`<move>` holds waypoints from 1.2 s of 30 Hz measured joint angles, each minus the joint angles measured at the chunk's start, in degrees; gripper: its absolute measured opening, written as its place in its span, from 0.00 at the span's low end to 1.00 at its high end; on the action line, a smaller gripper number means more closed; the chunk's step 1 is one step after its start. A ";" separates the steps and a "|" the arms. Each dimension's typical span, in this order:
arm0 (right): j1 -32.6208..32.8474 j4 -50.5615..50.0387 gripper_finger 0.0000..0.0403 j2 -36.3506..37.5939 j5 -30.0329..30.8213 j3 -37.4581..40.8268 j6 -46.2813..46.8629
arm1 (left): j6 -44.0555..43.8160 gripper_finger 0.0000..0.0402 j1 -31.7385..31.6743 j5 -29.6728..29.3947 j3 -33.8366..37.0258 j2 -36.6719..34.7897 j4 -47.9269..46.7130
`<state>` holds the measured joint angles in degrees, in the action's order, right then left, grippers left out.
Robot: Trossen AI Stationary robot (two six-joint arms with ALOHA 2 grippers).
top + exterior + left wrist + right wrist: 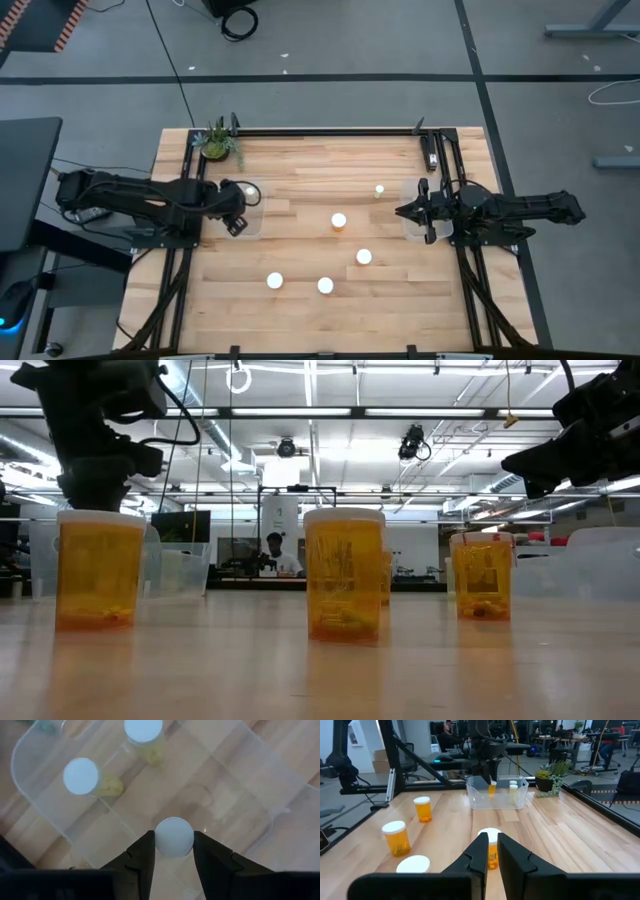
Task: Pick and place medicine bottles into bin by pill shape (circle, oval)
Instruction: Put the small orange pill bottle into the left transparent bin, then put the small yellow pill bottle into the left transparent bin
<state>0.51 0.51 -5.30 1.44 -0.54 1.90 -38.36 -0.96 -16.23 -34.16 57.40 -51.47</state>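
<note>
1. Your left gripper point(173, 851) is over the clear left bin point(252, 190) at the table's left side, near the potted plant point(216, 143). Its fingers are clamped on the held bottle point(173, 836), one on each side just below the white cap. Two bottles in the bin point(81, 776) stand upright below it.
2. Judge the bottles as light, rigid plastic with smooth round walls, so they are likely slippery and easy to tip. Grip the body just under the cap, squarely across its width, as the left gripper does now.
3. Five loose bottles stand upright on the bare wood between the bins: the middle one point(339, 221) and, nearer the front edge, the front pair point(275, 281).
4. In the low view the nearest orange bottle point(343, 575) shows pills lying at its bottom. You cannot read any writing or brand from here.
5. Your right gripper point(489, 851) waits at the right bin point(411, 222), fingers closed together and holding nothing.
</note>
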 joint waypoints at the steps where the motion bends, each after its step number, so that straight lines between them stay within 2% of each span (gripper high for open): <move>1: -0.02 -0.02 0.11 0.00 0.01 0.00 0.01 | 0.00 0.34 0.24 -0.72 0.01 -0.04 0.05; 6: -0.02 0.00 0.11 0.00 0.01 0.00 0.00 | -0.21 0.32 1.74 -3.96 0.06 -0.11 0.09; 15: -0.02 0.01 0.11 0.02 0.01 0.00 0.00 | -3.31 0.36 2.82 -4.11 0.06 -0.08 0.09; 24: -0.02 0.01 0.11 0.02 0.01 0.02 0.02 | -3.46 0.34 2.82 -4.11 0.06 -0.08 0.18; 36: -0.02 0.03 0.11 0.02 0.01 0.04 0.02 | -3.46 0.41 2.82 -3.50 0.06 2.10 0.61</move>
<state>0.50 0.54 -5.28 1.45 -0.49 1.91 -41.82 1.87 -19.73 -34.11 59.50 -50.85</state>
